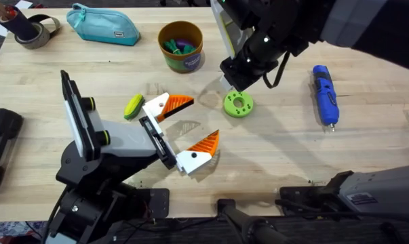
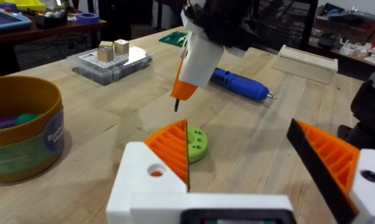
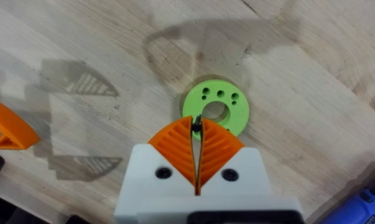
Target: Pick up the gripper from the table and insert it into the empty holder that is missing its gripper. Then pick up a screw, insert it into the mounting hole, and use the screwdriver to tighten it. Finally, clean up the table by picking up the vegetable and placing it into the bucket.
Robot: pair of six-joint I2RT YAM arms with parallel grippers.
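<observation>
Overhead view: the right gripper (image 1: 232, 81) is hanging just above the lime-green ring (image 1: 238, 104) on the wooden table (image 1: 272, 146), its arm looming dark and large. The screwdriver (image 1: 325, 95) is lying well off to the far side of that gripper, away from the left arm. The bucket (image 1: 180, 45) is standing on the other side of the right gripper, farther back, with small toys inside. The left gripper (image 1: 187, 125) is held well above the table with its two orange-tipped fingers spread wide apart; the vegetable (image 1: 133, 106) is lying just beside its rear finger.

Left wrist view: the left gripper (image 2: 255, 155) is showing its fingers (image 2: 171, 146) parted, nothing between them. Beyond them the right gripper (image 2: 178, 99) is pointing down, pinching a small dark screw (image 2: 176, 106) at its tip, just above and beside the ring (image 2: 196, 142). The screwdriver (image 2: 240, 84) is lying behind it; the bucket (image 2: 22, 134) is standing off to one side.

Right wrist view: the right gripper (image 3: 196, 134) is showing its orange pads (image 3: 175, 146) pressed together on the screw (image 3: 197, 124), directly over the ring (image 3: 216, 111).
</observation>
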